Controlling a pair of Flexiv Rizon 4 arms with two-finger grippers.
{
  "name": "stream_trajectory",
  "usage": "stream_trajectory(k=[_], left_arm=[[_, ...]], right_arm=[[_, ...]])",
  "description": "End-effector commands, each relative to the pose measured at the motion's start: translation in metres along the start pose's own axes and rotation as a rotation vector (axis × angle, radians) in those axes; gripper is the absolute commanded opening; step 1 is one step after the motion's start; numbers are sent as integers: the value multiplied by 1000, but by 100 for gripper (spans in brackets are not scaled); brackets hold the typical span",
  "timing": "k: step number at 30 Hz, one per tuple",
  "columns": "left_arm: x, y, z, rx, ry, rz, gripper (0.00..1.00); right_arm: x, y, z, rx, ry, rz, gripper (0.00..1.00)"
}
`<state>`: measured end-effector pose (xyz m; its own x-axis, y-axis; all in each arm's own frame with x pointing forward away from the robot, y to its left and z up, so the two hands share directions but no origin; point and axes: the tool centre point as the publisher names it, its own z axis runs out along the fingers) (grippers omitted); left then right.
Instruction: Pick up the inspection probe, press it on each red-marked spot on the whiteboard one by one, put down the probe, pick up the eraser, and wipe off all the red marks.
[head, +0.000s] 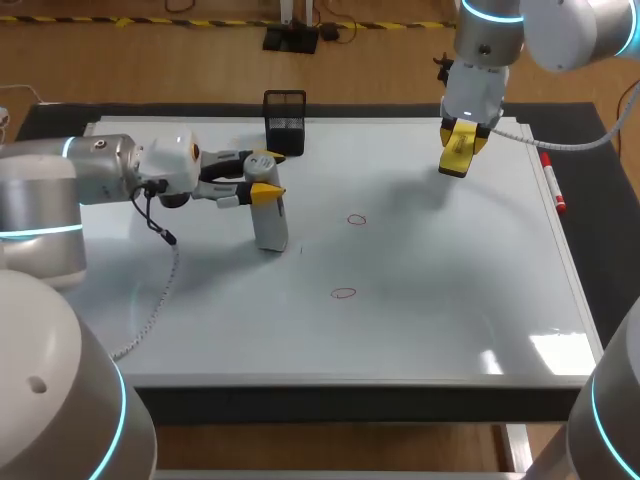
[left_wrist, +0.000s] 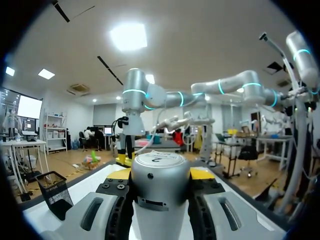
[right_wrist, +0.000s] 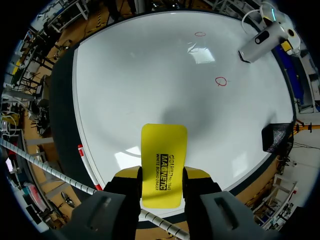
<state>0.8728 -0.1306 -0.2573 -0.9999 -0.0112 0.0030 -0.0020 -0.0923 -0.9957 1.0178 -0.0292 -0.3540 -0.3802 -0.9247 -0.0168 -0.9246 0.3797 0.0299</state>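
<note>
Probe (head: 270, 225) and eraser (right_wrist: 164, 145) both gripped at your whiteboard (head: 430, 300).
At left, your left gripper (head: 265, 175) clamps the grey cylinder standing on the board, left of two red marks (head: 357, 220); at right, your right gripper (right_wrist: 162, 176) holds the yellow pad above the far side.

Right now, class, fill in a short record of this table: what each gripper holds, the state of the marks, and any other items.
left gripper: fingers shut on the probe, held upright over the whiteboard
right gripper: fingers shut on the yellow eraser, above the board's far side
red marks: two, unwiped, neither under the probe
other items: black mesh basket at far edge; red marker at right edge
</note>
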Motion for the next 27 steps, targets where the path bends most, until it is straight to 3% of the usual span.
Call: stream_trajectory(k=[1,27], left_arm=[[-1,0,1,-2,1,-3,0],[0,4,0,-6,-6,-11,0]], right_arm=[[1,0,-2,2,4,-1,0],[1,0,-2,2,4,-1,0]])
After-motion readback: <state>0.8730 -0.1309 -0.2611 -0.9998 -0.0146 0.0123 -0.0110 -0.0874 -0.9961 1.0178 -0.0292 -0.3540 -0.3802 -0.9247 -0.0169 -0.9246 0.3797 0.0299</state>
